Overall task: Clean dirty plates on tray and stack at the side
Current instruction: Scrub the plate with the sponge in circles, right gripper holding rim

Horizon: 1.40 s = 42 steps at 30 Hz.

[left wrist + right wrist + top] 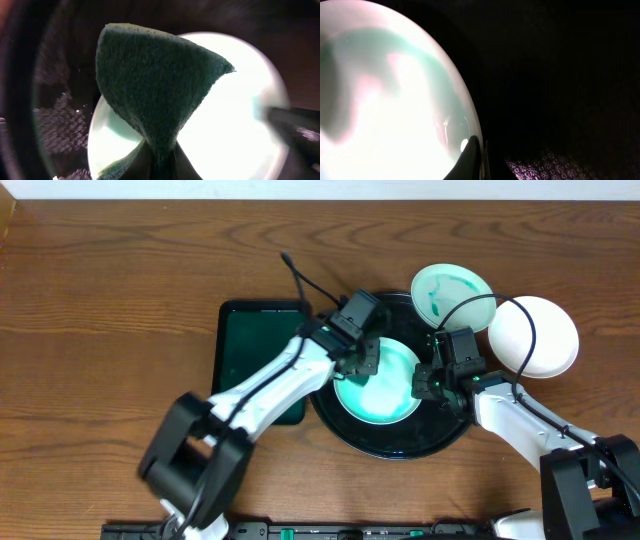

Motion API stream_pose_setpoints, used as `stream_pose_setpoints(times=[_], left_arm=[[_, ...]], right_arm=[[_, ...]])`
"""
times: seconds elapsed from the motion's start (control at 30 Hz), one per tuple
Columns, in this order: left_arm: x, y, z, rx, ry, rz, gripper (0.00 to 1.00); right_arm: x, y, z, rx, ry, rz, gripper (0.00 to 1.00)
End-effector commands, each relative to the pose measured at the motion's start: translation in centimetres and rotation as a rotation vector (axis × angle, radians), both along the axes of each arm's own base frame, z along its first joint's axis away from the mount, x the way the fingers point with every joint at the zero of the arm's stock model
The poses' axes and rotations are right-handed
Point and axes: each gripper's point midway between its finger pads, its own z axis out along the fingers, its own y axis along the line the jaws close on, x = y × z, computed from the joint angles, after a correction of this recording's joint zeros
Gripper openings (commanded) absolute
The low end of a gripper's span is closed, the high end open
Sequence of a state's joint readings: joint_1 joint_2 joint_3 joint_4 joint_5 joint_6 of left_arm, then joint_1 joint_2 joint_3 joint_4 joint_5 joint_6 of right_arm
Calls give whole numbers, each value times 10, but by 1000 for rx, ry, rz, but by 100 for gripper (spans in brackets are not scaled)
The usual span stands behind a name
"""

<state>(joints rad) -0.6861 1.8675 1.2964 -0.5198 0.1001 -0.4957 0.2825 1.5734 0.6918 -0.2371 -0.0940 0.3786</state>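
Wooden table (100, 300) fills the overhead frame. At centre lies the round black tray (400, 448), with a smaller dark green rectangular tray (250, 350) touching its left side.

Three plates are visible:
- **Centre plate:** the centre plate (385, 405) lies inside the black tray. It is tinted teal and shows green smears in the right wrist view.
- **Marked plate:** the marked plate (452, 292) sits at the tray's upper right rim. Whether it rests on the rim or just beside it cannot be told.
- **White plate:** the white plate (535, 337) lies on the table right of the tray and appears clean.

The left gripper (366, 360) hangs over the centre plate's upper left portion. It is clenched on a dark green scouring pad (155, 85), pinched across its middle so that the ends fan out above the plate. The right gripper (428, 382) sits at the centre plate's right edge, and its fingers appear to pinch the rim, steadying the plate.

The step in hand is judged to be scrubbing the centre plate. Several things could go wrong:
- **Plate movement:** sideways pressure from the pad could twist the plate out of the thin rim hold, so that it slides or tips within the tray.
- **Pad grip:** held by its middle only, the pad may fold or pull free under load.
- **Neighbouring plate:** the right arm works near the marked plate, and a wide swing could nudge it.
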Motion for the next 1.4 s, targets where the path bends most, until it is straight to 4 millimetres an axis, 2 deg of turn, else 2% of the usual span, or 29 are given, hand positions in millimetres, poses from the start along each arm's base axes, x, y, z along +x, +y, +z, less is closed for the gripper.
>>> stream_pose_setpoints(times=[0.0,0.13,0.2,0.27,0.37,0.47,0.53,0.63,0.7,0.8,0.93,1.1,1.37], left_arm=[[-5,9,-37,77,54,48,8],[-21,2,-68,62,170,31,7],[-32,-6,-76,20,236,7,7],[-42,-16,-75,-37,294,-18,7],[-56,-34,-65,-146,374,-61,7],[-67,-55,-46,-275,453,-112,7],[-68,-64,-31,-335,466,-135,7],[-57,-67,-5,-379,411,-145,8],[-46,-63,13,-383,343,-134,7],[-24,-46,34,-331,206,-79,7],[3,-13,42,-187,46,24,7],[11,7,24,-60,13,80,7],[0,7,-28,20,112,68,7]], right_arm=[[-5,4,-6,7,23,17,1],[-5,4,-6,8,22,17,1],[-5,4,-6,9,21,16,1],[-4,4,-6,9,19,17,1],[-4,4,-6,9,19,16,1],[-4,4,-6,9,19,17,1],[-4,4,-6,9,19,17,1],[-4,4,-6,8,19,17,1],[-4,4,-6,9,19,17,1],[-4,4,-6,8,19,16,1],[-4,4,-6,8,19,17,1],[-4,4,-6,8,19,17,1],[-4,4,-6,9,19,17,1]])
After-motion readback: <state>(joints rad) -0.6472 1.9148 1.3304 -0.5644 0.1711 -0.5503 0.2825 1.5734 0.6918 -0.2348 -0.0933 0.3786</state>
